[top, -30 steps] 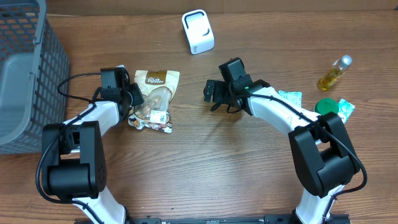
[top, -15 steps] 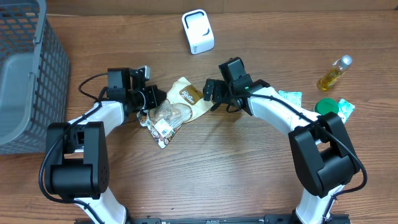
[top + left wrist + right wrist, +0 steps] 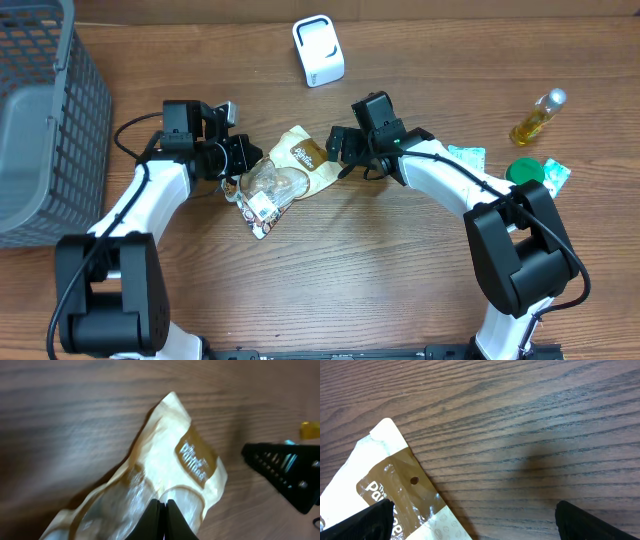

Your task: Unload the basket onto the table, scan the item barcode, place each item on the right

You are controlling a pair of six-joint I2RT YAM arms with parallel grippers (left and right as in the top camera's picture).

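Observation:
The item is a cream and brown snack bag (image 3: 290,172) with a clear window, lying slanted between the two arms, with a white label (image 3: 258,208) near its lower end. My left gripper (image 3: 243,160) is shut above the bag's clear part (image 3: 165,467), its black fingertips (image 3: 156,515) pinched together on nothing. My right gripper (image 3: 335,148) stands wide open just beyond the bag's top corner (image 3: 385,495), with bare wood between its fingers (image 3: 587,520). The white scanner (image 3: 318,50) stands at the back of the table.
A grey wire basket (image 3: 40,110) fills the left edge. At the right lie a small yellow bottle (image 3: 537,118), a green lid (image 3: 524,172) and green-white packets (image 3: 465,156).
My left gripper has carried the bag to the right and turned it slantwise, its top corner now at the right gripper. The right arm has not moved.

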